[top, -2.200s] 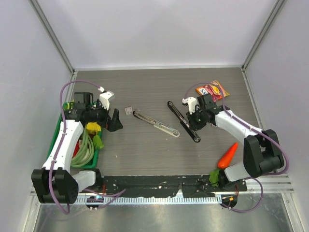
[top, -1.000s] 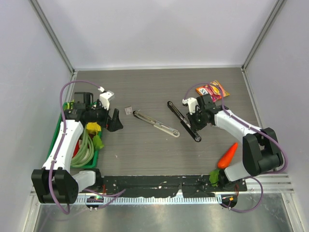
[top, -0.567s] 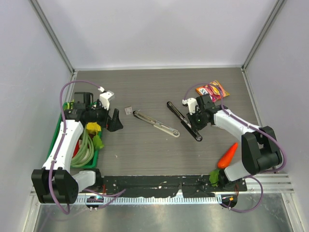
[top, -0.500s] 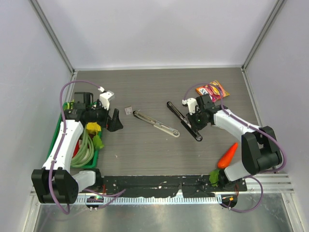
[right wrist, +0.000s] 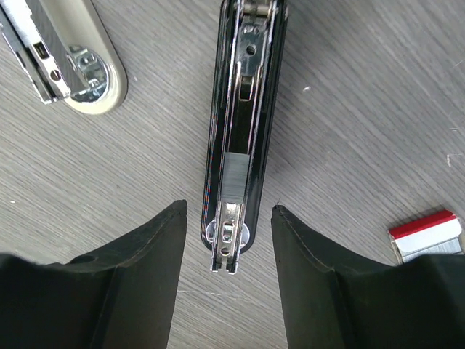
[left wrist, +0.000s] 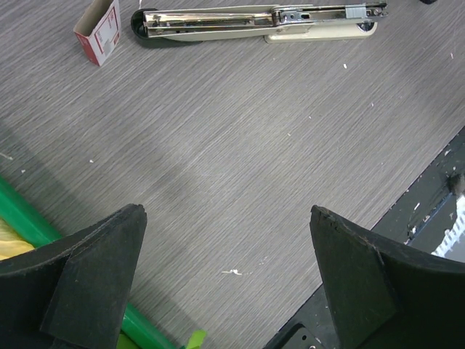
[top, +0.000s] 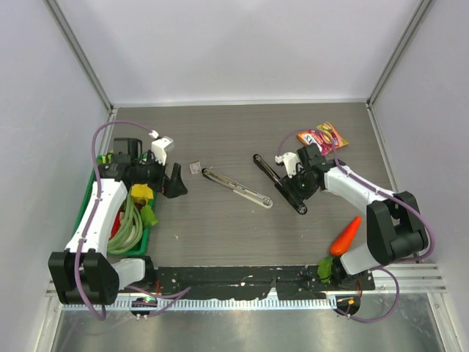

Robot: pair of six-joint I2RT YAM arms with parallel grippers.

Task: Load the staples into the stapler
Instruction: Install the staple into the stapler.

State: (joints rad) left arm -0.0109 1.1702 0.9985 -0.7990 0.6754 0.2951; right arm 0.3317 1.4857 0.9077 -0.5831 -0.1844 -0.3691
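A black stapler (top: 278, 183) lies opened flat on the table. In the right wrist view its near end (right wrist: 234, 240) sits between my right gripper's (right wrist: 229, 207) fingers, which stand apart and touch neither side. A short silver strip of staples (right wrist: 236, 174) rests in the stapler's channel. The staples box (top: 194, 167), small with a red label (left wrist: 98, 33), lies left of a beige stapler (top: 236, 188), also opened out (left wrist: 261, 20). My left gripper (top: 174, 183) hovers wide open (left wrist: 225, 218) over bare table, well short of the box.
A green tray (top: 86, 213) with a hose and other items sits at the left edge. An orange-red snack packet (top: 322, 136) lies behind the right arm and a carrot (top: 346, 235) in front. A small red-and-white piece (right wrist: 429, 236) lies right of the right gripper.
My right gripper's jaws have opened from nearly shut to either side of the black stapler's end. The left arm has barely moved.
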